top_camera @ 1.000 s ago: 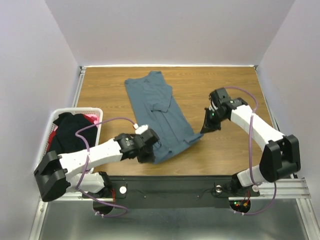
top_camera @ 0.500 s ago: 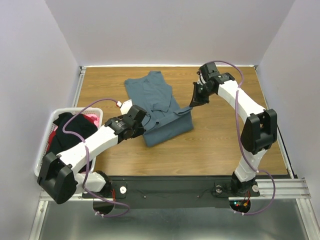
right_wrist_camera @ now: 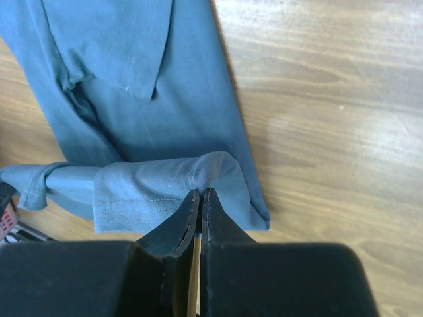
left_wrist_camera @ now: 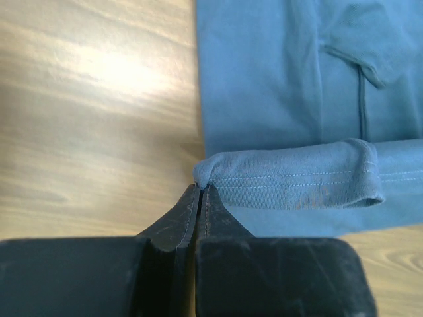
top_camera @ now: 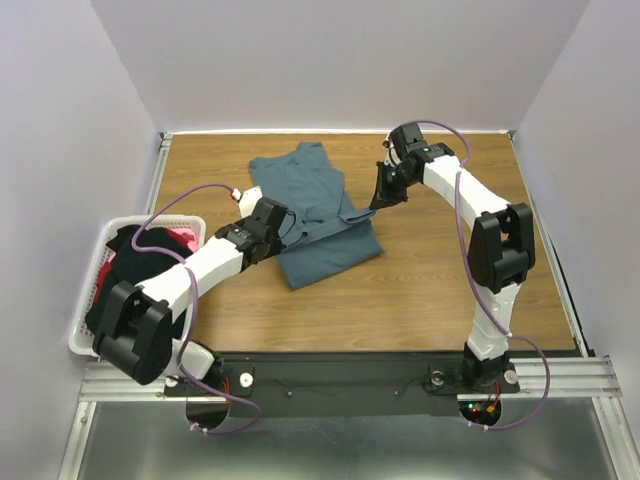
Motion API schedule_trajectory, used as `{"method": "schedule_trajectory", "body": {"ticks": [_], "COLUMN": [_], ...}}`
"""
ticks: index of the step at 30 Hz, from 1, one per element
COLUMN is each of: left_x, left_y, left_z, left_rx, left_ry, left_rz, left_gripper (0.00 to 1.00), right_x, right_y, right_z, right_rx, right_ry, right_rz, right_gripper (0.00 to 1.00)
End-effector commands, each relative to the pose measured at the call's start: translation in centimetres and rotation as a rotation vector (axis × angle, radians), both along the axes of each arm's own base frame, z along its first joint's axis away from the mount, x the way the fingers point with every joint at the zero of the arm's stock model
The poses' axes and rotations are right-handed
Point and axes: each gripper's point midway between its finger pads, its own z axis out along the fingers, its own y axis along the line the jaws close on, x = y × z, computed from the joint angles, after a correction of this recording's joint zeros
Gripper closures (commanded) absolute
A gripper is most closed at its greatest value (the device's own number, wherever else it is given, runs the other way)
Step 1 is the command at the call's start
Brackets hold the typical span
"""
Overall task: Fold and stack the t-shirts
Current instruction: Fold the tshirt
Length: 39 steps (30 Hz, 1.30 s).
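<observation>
At the left edge of the table [top_camera: 450, 290], the white basket [top_camera: 88, 300] holds the black t-shirt [top_camera: 135, 265] and the red-pink t-shirt [top_camera: 183, 238], neither of them folded yet.

Next to the right, the left gripper [left_wrist_camera: 200, 191] has its jaws pressed together on the left corner of the hem of the blue-grey t-shirt [top_camera: 310, 185]. That shirt lies mid-table with its collar toward the far edge, its sleeves turned in over the body and its near hem lifted and doubled back over the lower half. Just past the fingertips the stitched hem is rolled over on itself.

On the right, the right gripper [right_wrist_camera: 200, 195] is likewise closed tight, pinching the hem's right corner.

The step in hand looks like the half-fold, hem to shoulders. To do it well, both corners should travel toward the far edge at the same height and pace, held slightly apart so the hem stays straight and the roll at the left corner flattens. Keep the hem high enough not to drag the layer beneath. Set it down square on the shoulder line with the side edges matched, and let go only once the cloth rests flat, since both pinches are thin and may slip
</observation>
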Motion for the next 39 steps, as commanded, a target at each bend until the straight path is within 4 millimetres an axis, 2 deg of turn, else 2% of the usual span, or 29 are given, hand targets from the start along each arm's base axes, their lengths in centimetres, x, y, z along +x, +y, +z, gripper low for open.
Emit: {"method": "schedule_trajectory", "body": {"ticks": [1,11,19,27,29,30,32,33,34,35,36,38,39], "left_x": [2.5,4.6,4.6,4.8,4.8,4.8,4.8,4.9,5.0,5.1,5.0,4.9,4.7], "left_y": [1.3,1.1,2.2,2.1,2.1,2.1,2.1,2.0,2.0,2.1,2.5,2.8,3.0], "left_z": [0.9,-0.1,-1.6,-3.5,-4.0,-4.1,-3.6,-2.6,-1.7,-0.9,0.8,2.3,2.8], "left_rx": [0.092,0.135,0.149,0.158,0.162,0.163,0.157,0.145,0.141,0.144,0.144,0.149,0.155], "left_ry": [-0.065,-0.073,-0.046,-0.027,-0.019,-0.017,-0.024,-0.046,-0.069,-0.089,-0.127,-0.161,-0.171], "left_rz": [0.006,0.000,0.028,0.015,0.012,0.012,0.006,0.006,0.005,-0.001,0.010,0.009,0.001], "left_gripper": [1.00,1.00,1.00,1.00,0.96,0.90,0.76,0.62,0.55,0.46,0.30,0.19,0.14], "right_x": [3.0,4.8,5.8,6.8,7.0,7.1,7.2,7.2,7.1,6.8,6.6,5.7,5.4], "right_y": [0.5,0.5,0.7,1.1,1.2,1.3,1.5,1.4,1.5,1.3,1.0,1.4,1.3], "right_z": [1.7,-0.3,-1.9,-3.5,-3.8,-3.7,-2.7,-2.2,-1.6,-0.7,-0.2,-0.2,0.7], "right_rx": [0.016,-0.018,-0.025,-0.021,-0.024,-0.020,-0.013,-0.027,-0.040,-0.067,-0.095,-0.127,-0.153], "right_ry": [-0.116,-0.123,-0.127,-0.133,-0.140,-0.147,-0.176,-0.198,-0.220,-0.255,-0.278,-0.296,-0.330], "right_rz": [-0.002,-0.020,-0.018,-0.010,-0.010,0.000,0.024,0.050,0.068,0.102,0.114,0.163,0.185], "right_gripper": [0.99,0.99,0.99,0.99,0.96,0.93,0.81,0.77,0.63,0.56,0.47,0.39,0.38]}}
